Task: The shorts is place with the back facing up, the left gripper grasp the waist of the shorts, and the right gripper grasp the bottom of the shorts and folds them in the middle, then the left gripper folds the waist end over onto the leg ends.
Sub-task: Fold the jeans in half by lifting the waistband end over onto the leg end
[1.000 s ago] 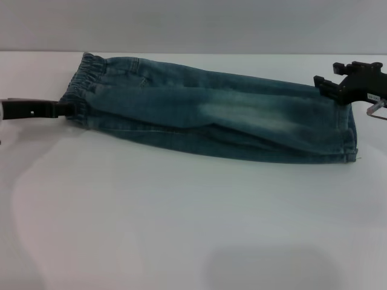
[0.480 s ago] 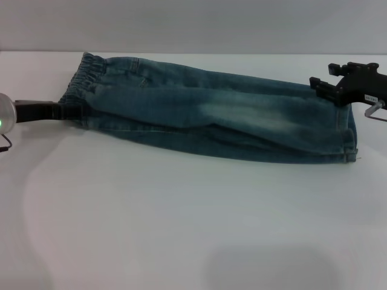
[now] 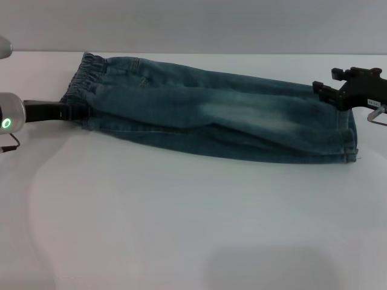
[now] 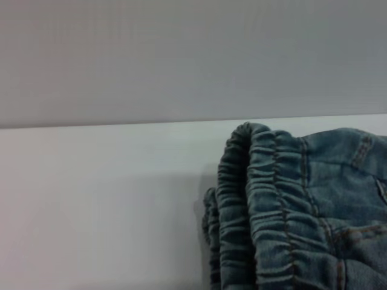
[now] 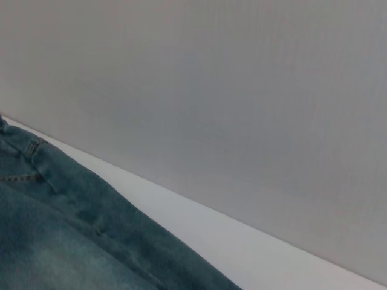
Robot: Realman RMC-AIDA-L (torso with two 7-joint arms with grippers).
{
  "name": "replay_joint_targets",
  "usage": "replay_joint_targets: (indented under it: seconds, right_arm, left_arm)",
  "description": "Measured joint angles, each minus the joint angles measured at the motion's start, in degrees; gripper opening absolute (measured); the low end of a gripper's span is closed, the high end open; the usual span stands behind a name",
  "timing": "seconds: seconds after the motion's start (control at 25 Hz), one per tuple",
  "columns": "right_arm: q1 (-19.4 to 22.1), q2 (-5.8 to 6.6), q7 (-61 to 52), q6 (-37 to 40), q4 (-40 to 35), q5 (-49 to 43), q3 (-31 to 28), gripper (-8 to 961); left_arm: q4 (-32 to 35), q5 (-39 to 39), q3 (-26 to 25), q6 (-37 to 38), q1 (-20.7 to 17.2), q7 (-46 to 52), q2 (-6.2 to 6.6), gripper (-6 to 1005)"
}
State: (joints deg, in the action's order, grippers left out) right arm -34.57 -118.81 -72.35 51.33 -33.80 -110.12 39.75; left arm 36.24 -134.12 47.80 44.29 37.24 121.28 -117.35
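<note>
1. You are looking at the shorts (image 3: 211,118) lying already folded lengthwise on the white desk (image 3: 181,229), stretching as one long strip between your two pincers.

2. Your left pincer (image 3: 72,112) is sitting low at the waist (image 3: 81,84), its slim black tip touching the near corner of the ruffled band. I cannot tell whether it is clenched on the cloth or merely resting against it.

3. Your right pincer (image 3: 329,93) is hovering at the far corner of the leg ends (image 3: 349,136), just above the denim. Whether it is released or gripping is not something I can tell either.

4. Judging from this, the waist-over-legs fold is coming next, so watch these risks:
   - If the left pincer is catching only the top layer of the band, the lower layer is likely staying behind and the lengthwise fold is opening.
   - If the right pincer is lingering over the hems, the carried waist may be colliding with it.
   - If the hem end is not being weighed down by enough cloth, the whole strip may be sliding along the smooth desk instead of folding.
</note>
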Motion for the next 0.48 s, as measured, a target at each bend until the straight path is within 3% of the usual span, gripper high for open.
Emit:
replay_joint_targets:
  seconds: [0.48]
  right_arm:
    - [1.0,0.06,0.23,0.0,-0.34,1.41,0.33,508]
  left_arm:
    - [-1.32,0.0,0.01,0.85,1.04,0.22,-0.04,817]
